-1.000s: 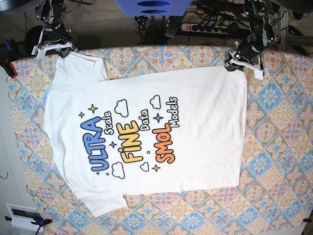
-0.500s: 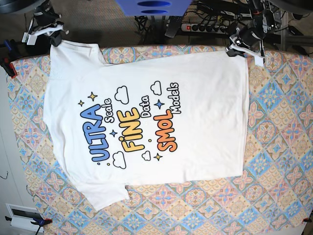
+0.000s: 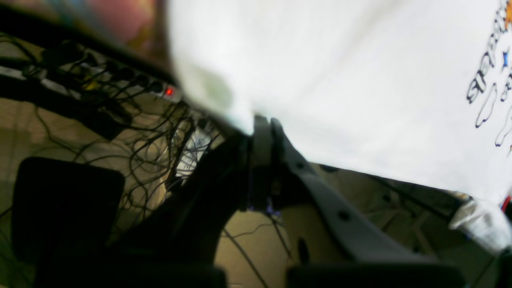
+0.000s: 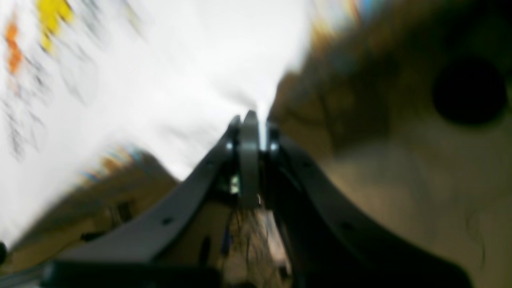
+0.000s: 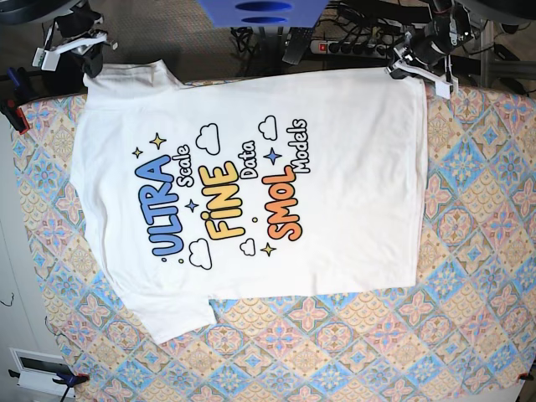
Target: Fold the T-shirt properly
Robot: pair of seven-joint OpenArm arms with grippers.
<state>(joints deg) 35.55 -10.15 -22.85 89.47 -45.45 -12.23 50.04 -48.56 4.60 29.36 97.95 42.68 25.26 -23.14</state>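
Observation:
The white T-shirt (image 5: pixel 251 184) lies print side up on the patterned table, its far edge lifted past the table's back edge. My left gripper (image 5: pixel 400 67) is shut on the shirt's far right corner; in the left wrist view (image 3: pixel 262 124) its jaws pinch the white cloth (image 3: pixel 360 80). My right gripper (image 5: pixel 88 63) is shut on the far left corner by the sleeve; in the right wrist view (image 4: pixel 250 120) the jaws are closed on blurred white fabric (image 4: pixel 160 80).
The table has a colourful tile-pattern cover (image 5: pixel 469 251). Behind its back edge are a power strip with cables (image 5: pixel 352 46) and a blue object (image 5: pixel 260 12). A white device (image 5: pixel 33 364) sits off the table at lower left.
Both grippers have moved toward the back of the table, dragging the shirt with them. The print and the shirt's near edge have shifted away from the front.

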